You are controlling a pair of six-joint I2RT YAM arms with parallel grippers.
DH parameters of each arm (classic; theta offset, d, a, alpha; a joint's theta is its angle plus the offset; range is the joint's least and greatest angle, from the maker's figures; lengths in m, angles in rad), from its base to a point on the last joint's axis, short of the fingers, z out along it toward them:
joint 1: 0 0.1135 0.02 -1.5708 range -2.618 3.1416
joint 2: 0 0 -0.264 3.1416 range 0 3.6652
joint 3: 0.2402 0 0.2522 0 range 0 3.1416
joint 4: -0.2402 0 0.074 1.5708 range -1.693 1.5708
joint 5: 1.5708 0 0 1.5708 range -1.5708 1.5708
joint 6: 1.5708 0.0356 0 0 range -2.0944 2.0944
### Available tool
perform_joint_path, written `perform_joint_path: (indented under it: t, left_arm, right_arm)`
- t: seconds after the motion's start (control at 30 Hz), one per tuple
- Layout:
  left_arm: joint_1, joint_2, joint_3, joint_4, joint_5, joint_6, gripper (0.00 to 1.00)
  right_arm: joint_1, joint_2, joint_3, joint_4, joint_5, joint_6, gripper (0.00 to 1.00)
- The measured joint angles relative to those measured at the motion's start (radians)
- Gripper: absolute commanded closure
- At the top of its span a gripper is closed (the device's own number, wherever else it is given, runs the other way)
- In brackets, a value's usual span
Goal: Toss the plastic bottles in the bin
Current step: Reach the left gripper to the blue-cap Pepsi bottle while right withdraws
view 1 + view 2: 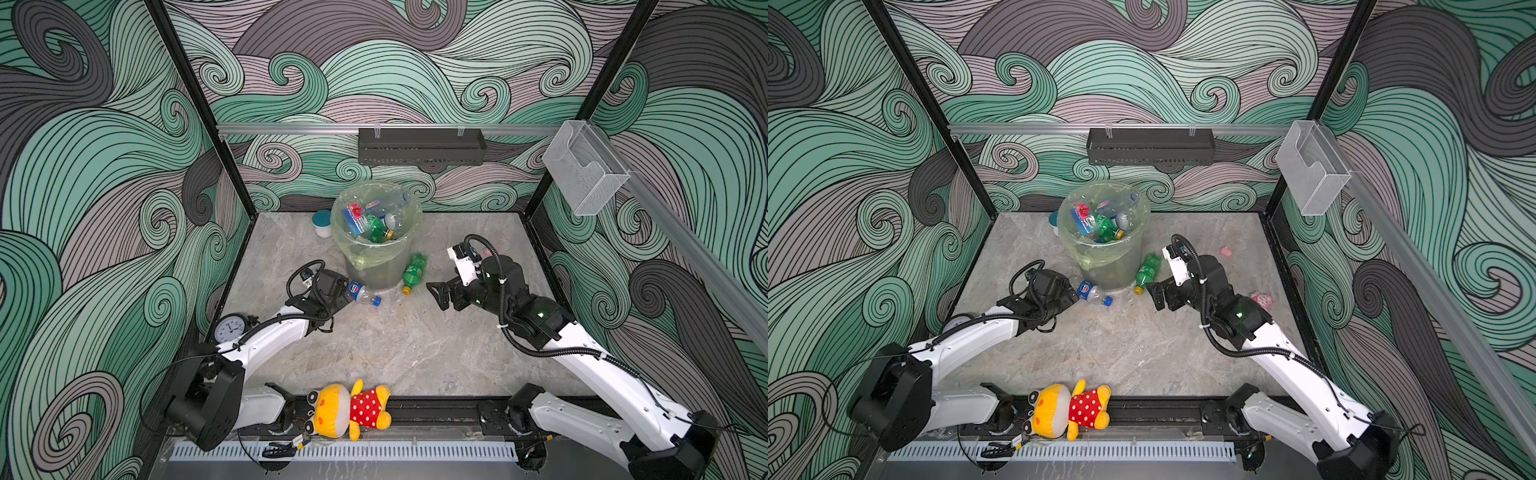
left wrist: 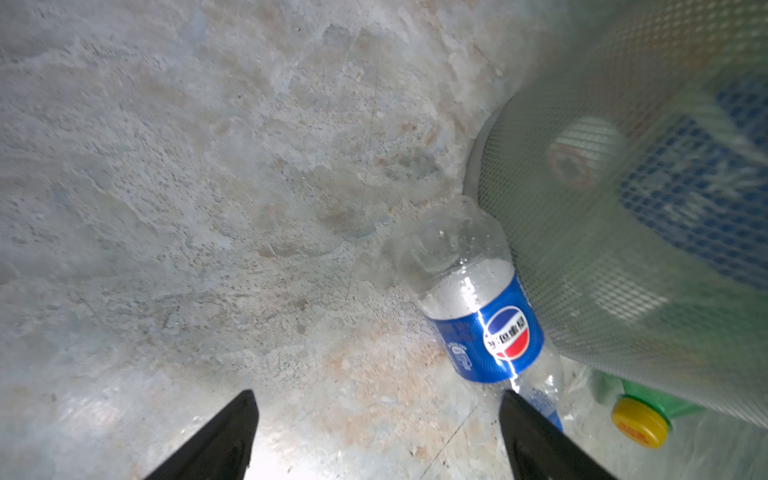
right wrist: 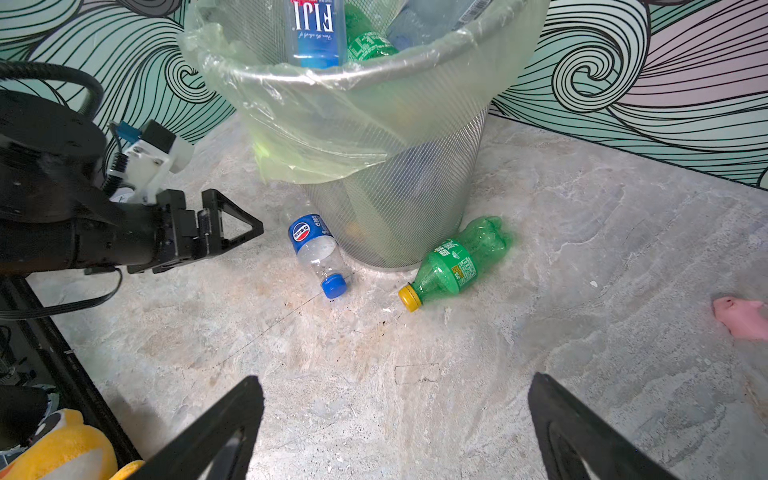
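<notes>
The bin [image 1: 374,276] [image 1: 1113,276] [image 3: 407,208], grey mesh lined with a yellow-green bag, stands at the back middle and holds several bottles [image 1: 374,224]. Two bottles lie on the floor against its base. One is clear with a blue label and blue cap [image 1: 363,293] [image 1: 1094,293] [image 2: 478,316] [image 3: 313,245]; the other is green with a yellow cap [image 1: 413,272] [image 1: 1147,272] [image 3: 457,262]. My left gripper [image 2: 378,399] [image 3: 245,228] is open, low over the floor, one finger beside the clear bottle's neck. My right gripper [image 1: 436,296] [image 1: 1154,297] [image 3: 395,382] is open and empty, right of the green bottle.
A white jar with a teal lid [image 1: 322,222] stands left of the bin. A yellow plush toy [image 1: 349,409] lies on the front rail, and a dial clock [image 1: 230,328] at the left. Pink items [image 1: 1225,251] [image 1: 1261,300] lie at the right. A black tray [image 1: 422,145] and a clear box [image 1: 584,170] hang on the walls.
</notes>
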Motion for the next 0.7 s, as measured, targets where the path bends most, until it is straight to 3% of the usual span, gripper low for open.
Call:
perform_joint_path:
  t: [0.37, 0.7]
  left_arm:
    - [0.0, 0.183, 0.06, 0.14, 0.038, -0.062, 0.1]
    - [0.008, 0.247, 0.066, 0.214, 0.073, -0.082, 0.1]
  right_arm:
    - [-0.001, -0.024, -0.048, 0.001, 0.006, 0.003, 0.0]
    - [-0.001, -0.042, -0.071, 0.008, 0.013, 0.009, 0.0]
